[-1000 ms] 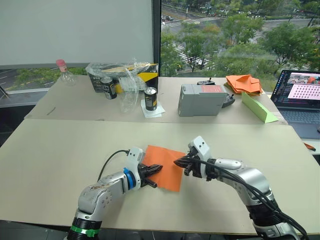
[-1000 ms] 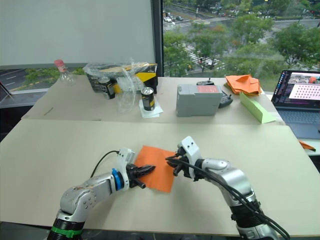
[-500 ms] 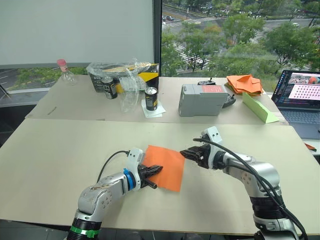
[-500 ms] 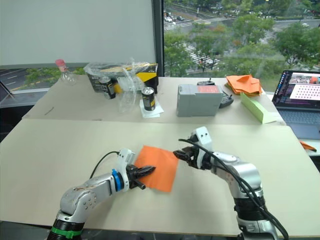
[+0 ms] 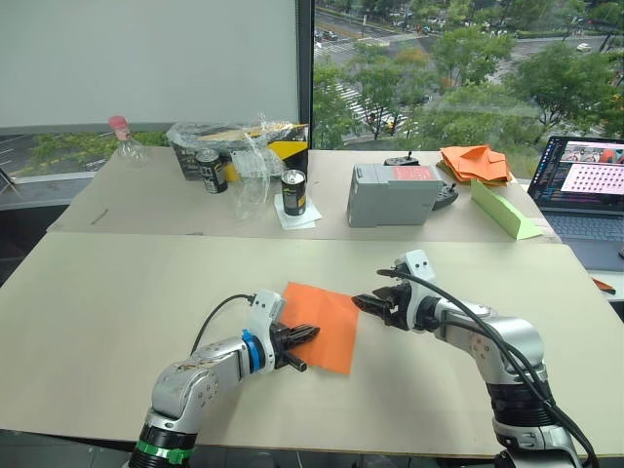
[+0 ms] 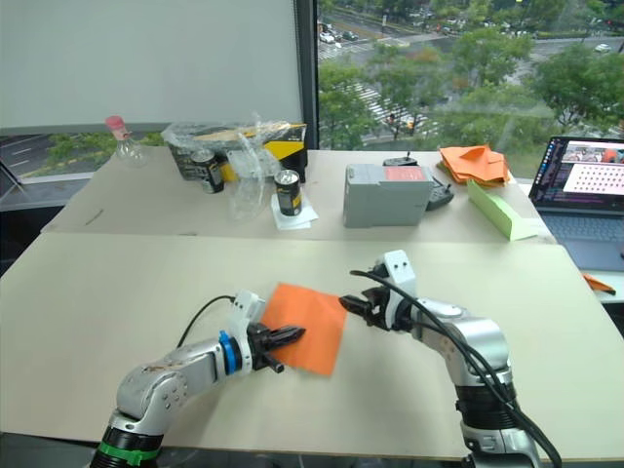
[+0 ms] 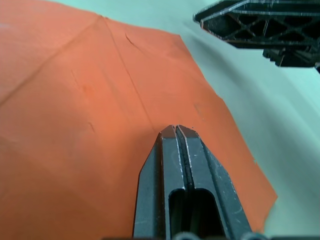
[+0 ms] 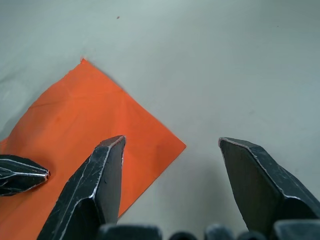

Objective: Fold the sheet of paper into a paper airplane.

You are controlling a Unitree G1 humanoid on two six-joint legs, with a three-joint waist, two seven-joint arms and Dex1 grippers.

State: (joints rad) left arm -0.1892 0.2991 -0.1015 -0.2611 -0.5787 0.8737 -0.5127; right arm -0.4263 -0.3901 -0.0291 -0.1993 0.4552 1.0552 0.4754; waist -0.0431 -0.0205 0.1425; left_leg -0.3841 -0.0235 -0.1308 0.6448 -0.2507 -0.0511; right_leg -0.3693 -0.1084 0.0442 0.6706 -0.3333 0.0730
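Paper (image 5: pixel 322 312), creased orange square, flat under closed left gripper (image 5: pixel 312 335).

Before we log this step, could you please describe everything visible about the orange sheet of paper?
The sheet of paper is thin, bright orange and roughly square. It lies flat and unfolded on the near table, lightly creased. The shut left pincer rests on its near-left part. The open right pincer sits at its right corner, not gripping.

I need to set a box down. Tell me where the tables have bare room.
The near table is bare left of the left gripper and right of the right gripper; the sheet of paper lies between them. The far table is crowded: cans, grey box, orange paper heap, laptop.
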